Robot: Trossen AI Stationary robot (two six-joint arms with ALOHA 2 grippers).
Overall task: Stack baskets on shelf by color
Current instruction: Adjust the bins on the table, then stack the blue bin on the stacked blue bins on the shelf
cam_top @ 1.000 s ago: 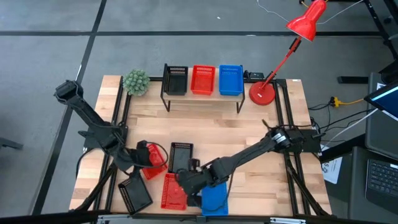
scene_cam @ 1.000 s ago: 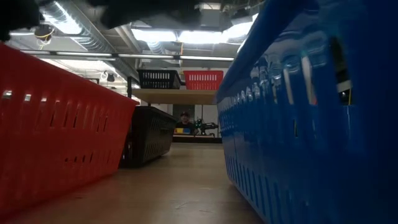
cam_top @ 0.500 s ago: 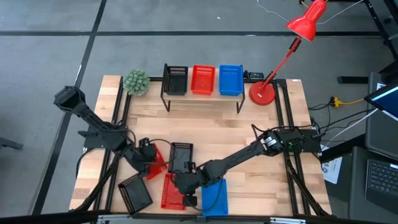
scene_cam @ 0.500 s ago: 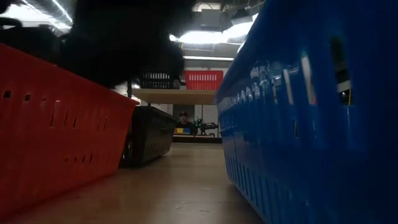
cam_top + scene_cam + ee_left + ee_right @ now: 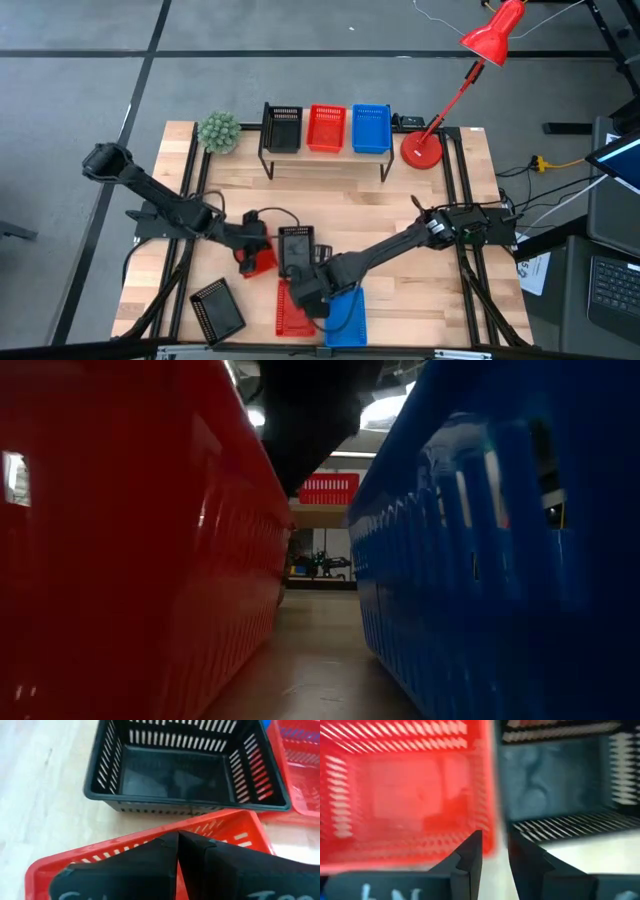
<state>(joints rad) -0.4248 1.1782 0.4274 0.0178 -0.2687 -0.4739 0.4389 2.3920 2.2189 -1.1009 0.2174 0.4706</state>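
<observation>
My left gripper is shut inside a red basket, left of a black basket lying at the table's middle. My right gripper is open over the far end of a second red basket, which lies on its base beside a blue basket. In the low view that red basket and the blue one fill the sides. The shelf carries a black, a red and a blue basket. Another black basket lies near the front left. My left gripper's shut fingers press against the inside of the red basket's wall, reaching from the table's left. The basket sits tilted, its right edge beside the black basket's left wall. My right gripper stands astride the second red basket's wall; whether it touches, I cannot tell.
A green plant ball stands left of the shelf, and a red desk lamp's base stands right of it. Bare wood lies between the shelf and the middle black basket and across the table's right half.
My left gripper has pushed its red basket toward the table's right, up to the middle black basket. The second red basket has slid right toward the blue one and turned straight, now filling the low view's left. My right gripper has shifted slightly toward the far edge.
</observation>
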